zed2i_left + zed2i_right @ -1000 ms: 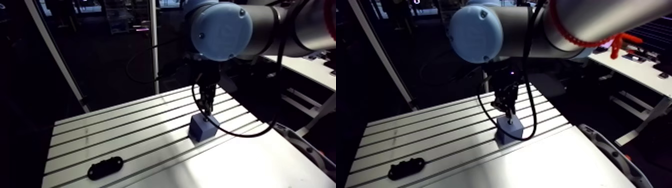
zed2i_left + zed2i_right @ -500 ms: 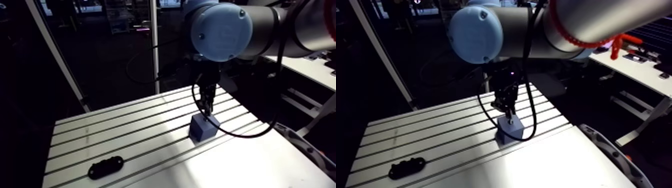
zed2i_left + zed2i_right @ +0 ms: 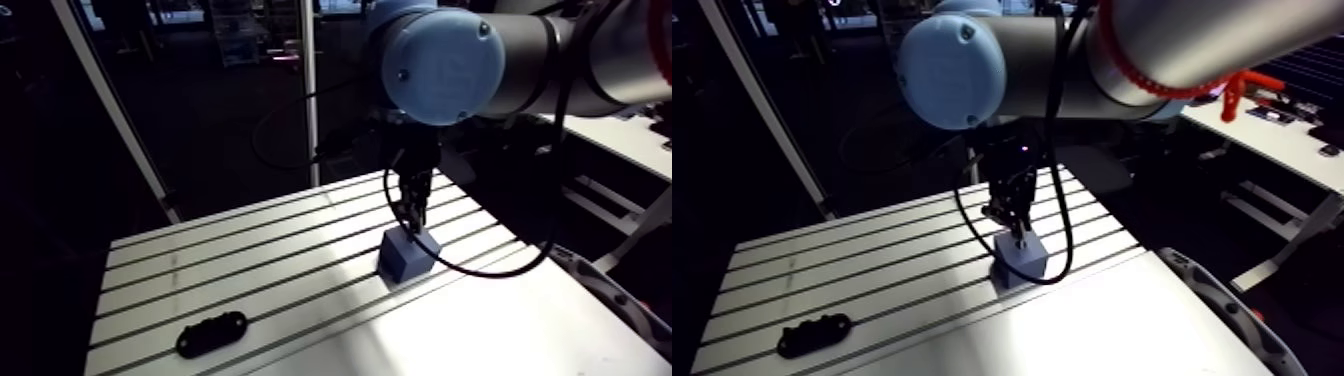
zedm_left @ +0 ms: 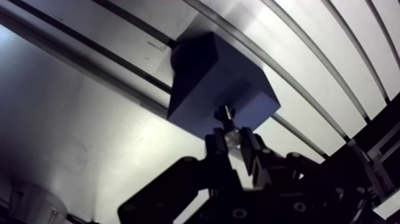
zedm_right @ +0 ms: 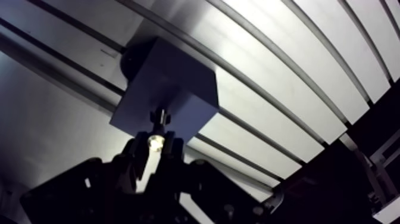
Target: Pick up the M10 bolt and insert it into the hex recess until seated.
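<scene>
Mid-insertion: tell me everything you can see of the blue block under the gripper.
The blue block is a small, matte, sharp-edged cuboid, plastic by its look. It stands flat on the slotted aluminium table, over one of the slots. The M10 bolt, clamped in the gripper, points down at its top face. Whether the tip touches or has entered cannot be told, and the hex recess itself is not visible. Nothing else touches the block.

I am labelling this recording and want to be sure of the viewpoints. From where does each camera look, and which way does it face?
Arm view: from the arm's upper link, facing down across the table at the blue block; a light-blue joint and the gripper show.
Wrist view: from the wrist, facing down past the fingers, which grip the bolt, its end at the block.
Shared: block, gripper and table slots.
</scene>
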{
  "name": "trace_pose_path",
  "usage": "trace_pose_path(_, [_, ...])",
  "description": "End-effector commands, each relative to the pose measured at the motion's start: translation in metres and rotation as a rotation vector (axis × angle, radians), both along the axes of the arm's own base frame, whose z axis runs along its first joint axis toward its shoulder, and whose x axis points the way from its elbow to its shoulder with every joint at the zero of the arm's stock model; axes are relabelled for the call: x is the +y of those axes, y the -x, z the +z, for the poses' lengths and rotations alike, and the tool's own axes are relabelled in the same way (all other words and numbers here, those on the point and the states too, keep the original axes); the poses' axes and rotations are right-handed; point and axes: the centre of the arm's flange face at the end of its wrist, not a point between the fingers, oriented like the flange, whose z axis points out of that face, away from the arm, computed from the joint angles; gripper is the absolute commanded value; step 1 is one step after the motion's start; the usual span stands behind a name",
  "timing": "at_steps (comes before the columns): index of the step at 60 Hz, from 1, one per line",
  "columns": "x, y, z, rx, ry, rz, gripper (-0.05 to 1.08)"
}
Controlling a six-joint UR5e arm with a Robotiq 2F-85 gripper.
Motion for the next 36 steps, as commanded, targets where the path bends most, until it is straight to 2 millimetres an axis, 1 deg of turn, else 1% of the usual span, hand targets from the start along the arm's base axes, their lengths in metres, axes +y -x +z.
trace_pose_path(1, [-0.0001,-0.0011,-0.0009,-0.001,0.0,-0.004,1.08])
trace_pose_path(8, [0.0,-0.0007,0.0006,0.003,-0.002,-0.005,1.05])
trace_pose_path(9, [0.0001,-0.0006,0.0005,0.006,-0.003,-0.004,1.02])
trace_pose_path(10, [0.0001,-0.0006,0.0005,0.006,-0.003,-0.004,1.02])
trace_pose_path(11, [-0.0005,-0.0002,0.0013,0.013,-0.006,-0.001,0.99])
trace_pose_path(12, [-0.0005,-0.0002,0.0013,0.013,-0.006,-0.001,0.99])
trace_pose_path(13, [0.0001,-0.0004,0.0007,0.02,-0.009,-0.002,0.94])
trace_pose_path(14, [0.0001,-0.0004,0.0007,0.02,-0.009,-0.002,0.94])
trace_pose_path(15, [0.0002,-0.0004,0.001,0.028,-0.012,0.0,0.82])
trace_pose_path(16, [0.0002,-0.0004,0.001,0.028,-0.012,0.0,0.82])
trace_pose_path(17, [-0.0008,-0.0009,-0.0003,0.032,-0.014,0.003,0.6])
trace_pose_path(18, [-0.0008,-0.0009,-0.0003,0.032,-0.014,0.003,0.6])
trace_pose_path(19, [-0.001,-0.001,-0.0009,0.037,-0.016,0.005,0.31])
trace_pose_path(20, [-0.001,-0.001,-0.0009,0.037,-0.016,0.005,0.31])
trace_pose_path(21, [-0.0013,-0.0018,-0.0013,0.038,-0.016,0.007,0.02])
trace_pose_path(24, [-0.0029,-0.0031,-0.0035,0.034,-0.012,0.017,0.0])
trace_pose_path(36, [-0.005,-0.0074,-0.0048,0.027,-0.003,0.043,0.0])
